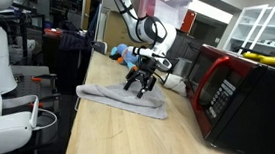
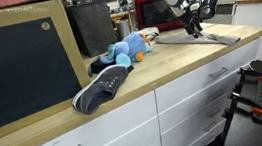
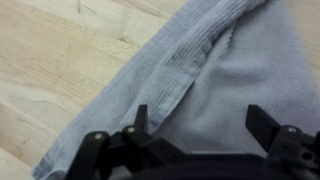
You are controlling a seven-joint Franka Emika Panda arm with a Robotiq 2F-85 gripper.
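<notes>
Pincer: one, black, two fingers (image 3: 140, 122) standing well apart with nothing between them. It hangs from the arm, pointing down over the towel; see pincer (image 1: 142, 82), (image 2: 196, 27), (image 3: 200, 128).
Towel: one, grey, ribbed (image 1: 111, 95), (image 2: 222, 37), (image 3: 240, 60). It lies rumpled and partly folded on the tabletop, directly under the pincer. A folded edge runs diagonally through the wrist view.
Contact: the fingertips are at or just above the cloth; whether they touch it cannot be told.
Tabletop: one, light wood (image 1: 142, 138), (image 2: 170, 63), (image 3: 50, 60). It is bare beside the towel in the wrist view.
Microwave: one, black case with a red front and a dark door (image 1: 231, 95). It stands on the tabletop near the towel.
Plush: one, blue with an orange patch (image 1: 122, 55), (image 2: 123, 52). It lies on the tabletop, apart from the towel.
Shoe: one, dark with a pale sole (image 2: 102, 87). It sits just beside the plush, on the side away from the towel, near the tabletop's front edge.
Box: one, cardboard with a large dark panel on its side. It stands upright behind the shoe.
Writing: too small and blurred to read on any of these things.
</notes>
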